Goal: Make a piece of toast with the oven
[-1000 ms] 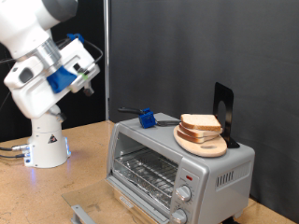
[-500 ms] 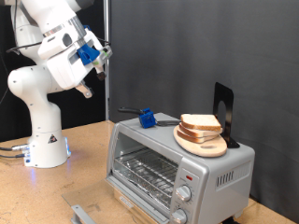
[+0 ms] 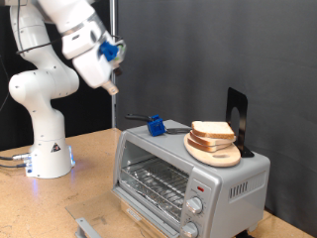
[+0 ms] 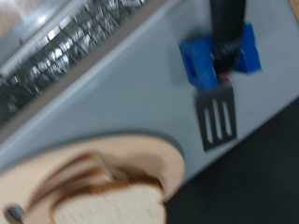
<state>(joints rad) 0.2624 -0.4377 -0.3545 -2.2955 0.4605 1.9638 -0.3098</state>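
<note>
The white robot arm rises from its base at the worktop's far left edge in the exterior view, bent over at the top so its hand points down and to the right. Next in bulk is the oven, a silver-grey box at the worktop's right side, its door dropped open at the front and the wire rack bare inside; two round knobs sit on its right panel. On the oven's roof, towards the right rear corner, rests a round wooden plate with the piece of toast stacked on it over two more slices. A dark upright stand sits just behind the plate. Near the roof's back left corner lies a black spatula in a blue holder. The gripper hangs in the air well above and left of the oven, holding nothing; its fingers are apart.
</note>
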